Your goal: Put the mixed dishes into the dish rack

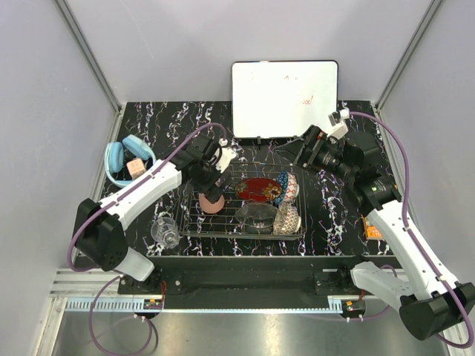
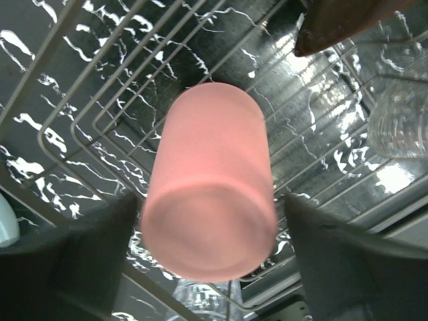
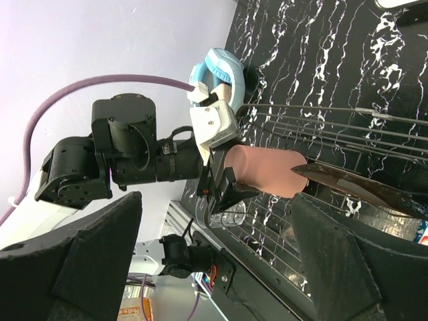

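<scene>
The left pincer [image 1: 211, 185] is open around the pink cup's base end, one finger on each side, and the cup is standing mouth-down in the left end of the rack [image 1: 223, 226]. Further right in the rack, the red bowl [image 1: 258, 189] and blue bowl [image 1: 289, 185] are sitting in the far row, the glass bowl [image 1: 256, 215] and beige bowl [image 1: 286, 219] in the near row. The glass [image 1: 165, 231] is standing on the table [image 1: 163, 126] just outside the rack's near left corner. The right pincer [image 1: 299, 150] is hanging open and empty beyond the rack's far right corner.
</scene>
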